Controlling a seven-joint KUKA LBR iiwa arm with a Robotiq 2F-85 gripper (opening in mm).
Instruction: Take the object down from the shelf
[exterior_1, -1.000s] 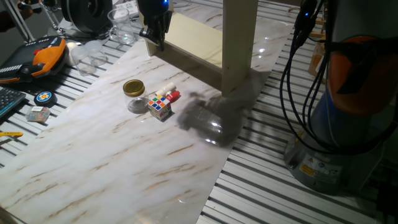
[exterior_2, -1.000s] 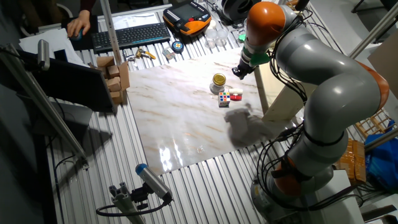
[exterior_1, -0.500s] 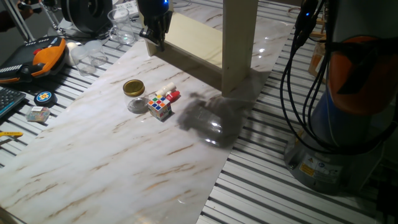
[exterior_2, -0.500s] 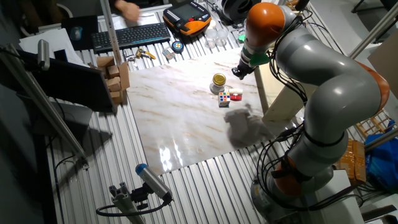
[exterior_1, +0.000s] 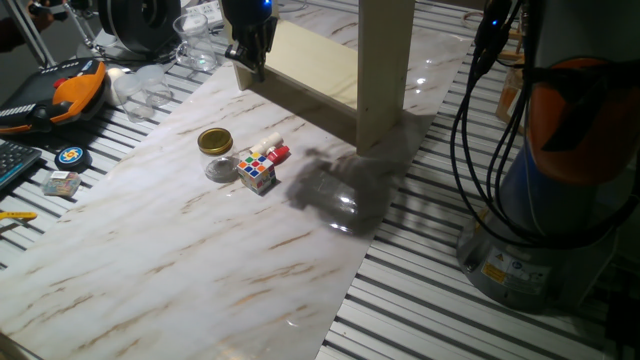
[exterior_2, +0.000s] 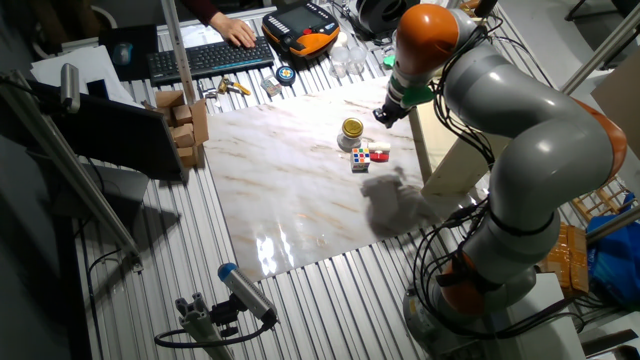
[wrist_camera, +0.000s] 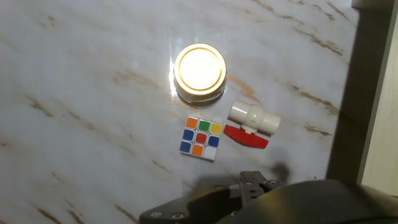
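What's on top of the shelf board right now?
Nothing shows on the visible part of the shelf board, only bare cream wood. The tool and the upright panel cover parts of it. The jar, cube and white valve lie on the table.

Marbled tabletop (exterior_1: 180, 270) over ribbed metal bench (exterior_1: 420, 320)

Marble-patterned table (exterior_1: 180, 270), gold-lidded jar (exterior_1: 215, 144), colour cube (exterior_1: 257, 171), white-and-red valve (wrist_camera: 250, 123), cream shelf (exterior_1: 330, 70)

Cream shelf (exterior_1: 318, 62), multicoloured cube (wrist_camera: 201, 137), gold-lidded jar (wrist_camera: 199, 72), marbled table (exterior_1: 170, 270)
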